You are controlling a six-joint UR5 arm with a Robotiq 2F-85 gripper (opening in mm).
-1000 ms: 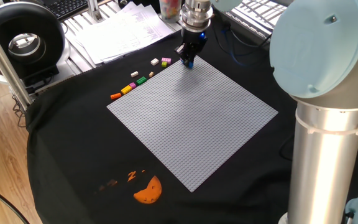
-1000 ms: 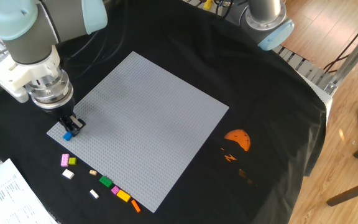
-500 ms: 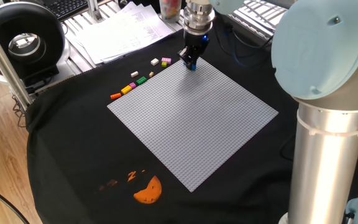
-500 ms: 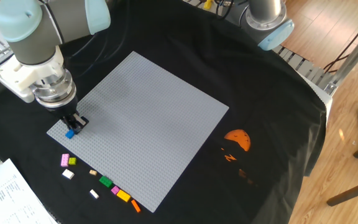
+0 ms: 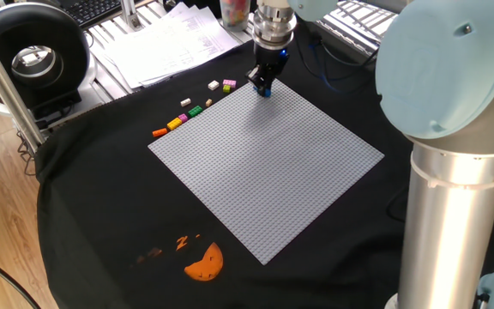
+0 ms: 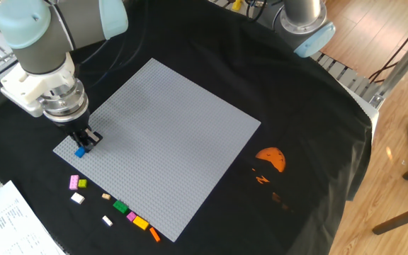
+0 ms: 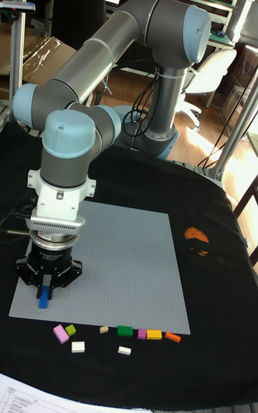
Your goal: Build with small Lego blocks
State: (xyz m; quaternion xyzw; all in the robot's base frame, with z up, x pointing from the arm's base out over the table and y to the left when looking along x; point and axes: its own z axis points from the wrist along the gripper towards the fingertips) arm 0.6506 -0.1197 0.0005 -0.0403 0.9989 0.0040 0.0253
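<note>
1. While I watch the feeds, my gripper (image 6: 83, 144) stands upright over the near corner of the baseplate (image 6: 168, 134), its fingers closed on a blue brick (image 7: 44, 298).
2. The blue brick sits at or just above the studs near that corner; I cannot tell whether it is pressed home.
3. The other bricks lie loose on the black cloth (image 6: 303, 142) beside the plate's edge: pink (image 6: 74, 182), green (image 6: 121, 207), yellow (image 6: 141, 223), orange (image 6: 154, 234) and two white (image 6: 78, 197) among them.
4. I judge these bricks light, rigid and slick, so they could twist or pop out of a loose pinch.
5. I would hold each by its two flat long sides, square to the fingers, leaving the studs free.
6. Seating likely needs a straight downward push with studs aligned.
</note>
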